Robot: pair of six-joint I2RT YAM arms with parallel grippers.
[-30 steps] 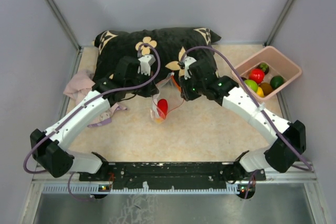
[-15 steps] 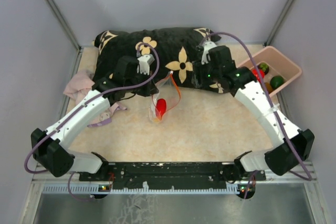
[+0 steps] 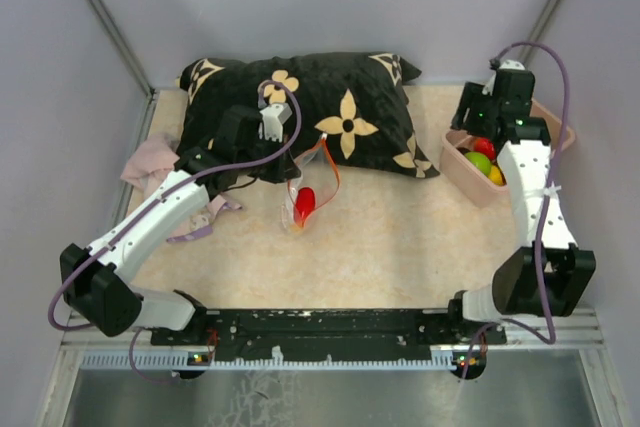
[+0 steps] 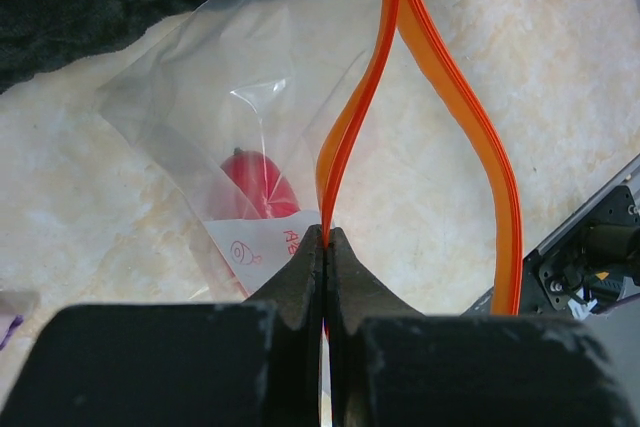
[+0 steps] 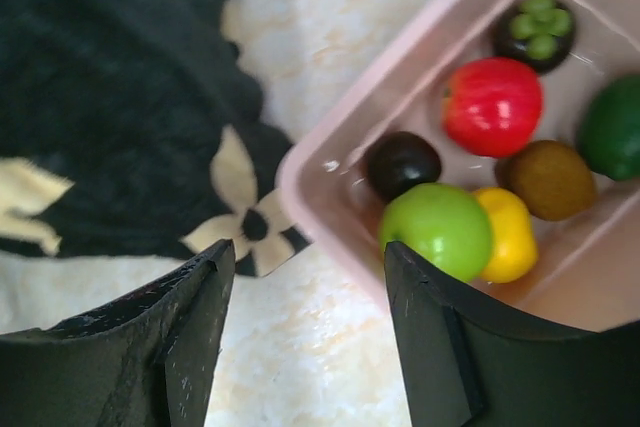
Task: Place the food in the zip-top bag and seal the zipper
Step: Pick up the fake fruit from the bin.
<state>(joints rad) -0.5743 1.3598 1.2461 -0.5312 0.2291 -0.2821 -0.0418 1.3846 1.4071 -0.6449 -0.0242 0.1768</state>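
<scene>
Right gripper (image 5: 305, 277): jaws wide, empty, above bin (image 5: 330, 127) corner; food (image 5: 436, 230) just beside, within bin, well apart from left gripper (image 4: 325, 247), pinched shut on zipper (image 4: 345, 137) of bag (image 4: 200, 97).

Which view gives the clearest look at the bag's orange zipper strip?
The left wrist view: the zipper fills the frame, its two sides spread apart, with the left claw shut on one side. The top external view shows only a small orange loop; the right wrist view misses it entirely.
</scene>
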